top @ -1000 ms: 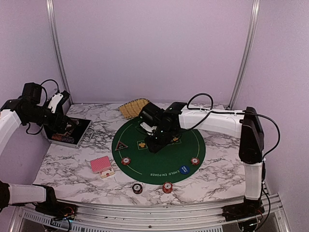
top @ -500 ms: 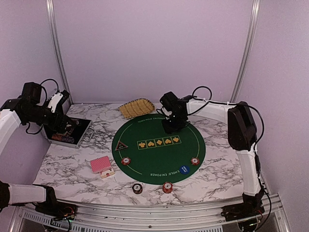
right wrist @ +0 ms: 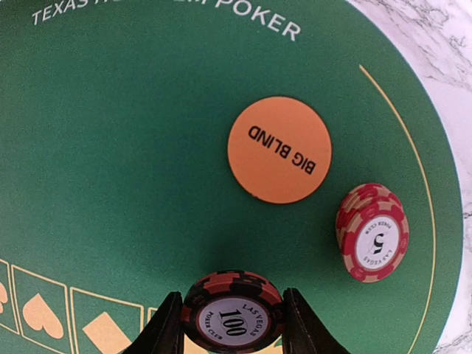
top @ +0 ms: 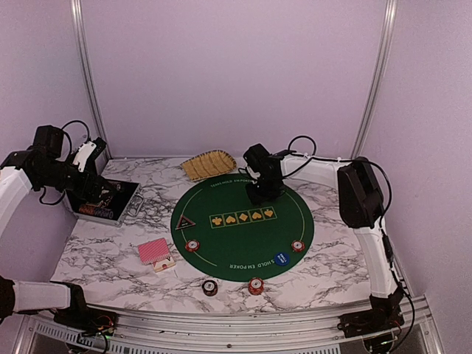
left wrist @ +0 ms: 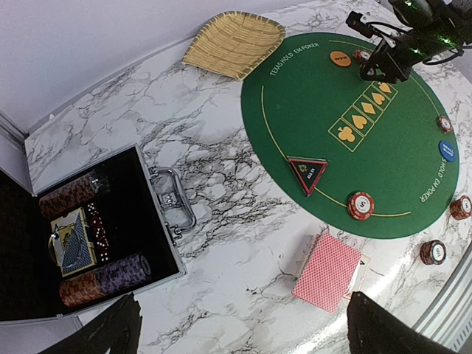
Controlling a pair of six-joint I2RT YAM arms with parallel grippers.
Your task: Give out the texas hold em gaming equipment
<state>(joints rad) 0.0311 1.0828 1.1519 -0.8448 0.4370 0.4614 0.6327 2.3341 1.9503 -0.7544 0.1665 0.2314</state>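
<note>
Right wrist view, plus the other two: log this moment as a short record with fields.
right gripper: closed on the black-and-red 100-chip stack, over the far side of the green mat
beside it: orange Big Blind button; red-and-white 5-chip stack, nearer the mat's edge
left gripper: open, empty, near the open black case
black triangular button: on the mat's left side
blue button: on the mat's near side
red-backed cards: on the marble, off the mat
basket: empty, beyond the mat

The black case (left wrist: 136, 214) is cropped at the left wrist view's edge. The orange button (right wrist: 279, 150) is hidden from above by the right arm (top: 310, 168).
</note>
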